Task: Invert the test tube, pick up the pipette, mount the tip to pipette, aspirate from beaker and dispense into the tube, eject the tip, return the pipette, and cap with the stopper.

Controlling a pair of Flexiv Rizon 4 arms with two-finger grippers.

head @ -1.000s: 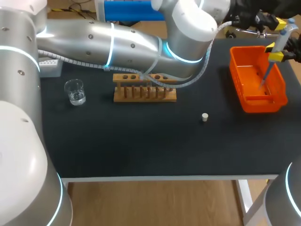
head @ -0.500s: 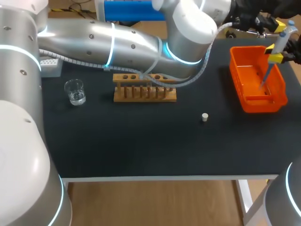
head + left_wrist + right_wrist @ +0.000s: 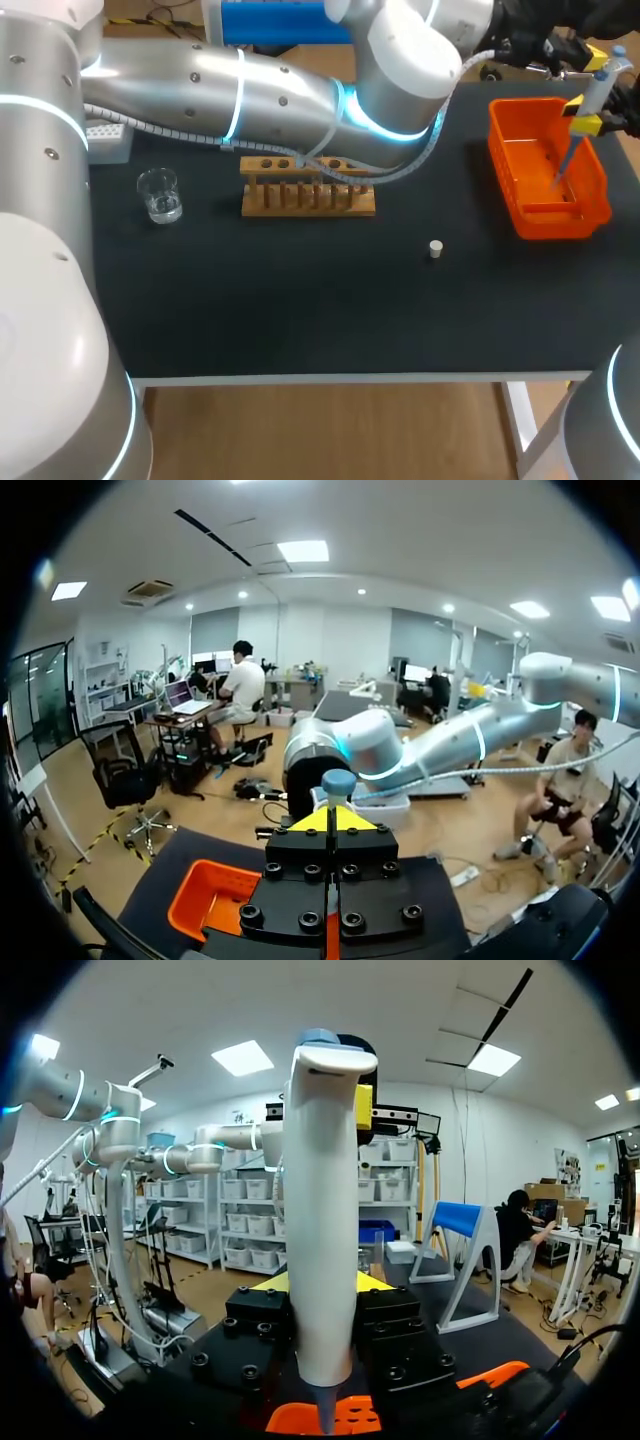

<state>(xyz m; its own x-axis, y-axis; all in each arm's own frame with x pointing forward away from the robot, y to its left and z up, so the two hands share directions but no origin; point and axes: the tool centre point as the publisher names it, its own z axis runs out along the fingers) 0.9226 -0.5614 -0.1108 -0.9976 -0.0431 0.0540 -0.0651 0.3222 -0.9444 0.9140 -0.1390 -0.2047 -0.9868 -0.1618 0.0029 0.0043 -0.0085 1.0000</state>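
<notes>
1. Holding the pipette (image 3: 596,86) upright, the right gripper (image 3: 585,120) was clenched around its body, with the tip pointing down into the orange bin (image 3: 555,222).
2. The left gripper (image 3: 597,48) sat nearer the pipette's top end; it was clenched.

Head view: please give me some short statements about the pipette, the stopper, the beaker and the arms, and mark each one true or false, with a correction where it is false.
1. The right gripper holds the pipette over the orange bin. True.
2. The stopper sits in the wooden test tube rack. False: it stands alone on the black table, apart from the rack.
3. The beaker lies on its side. False: it stands upright, with a little clear liquid in it.
4. The left arm extends across the table, past the rack, toward the bin's side. True.
</notes>
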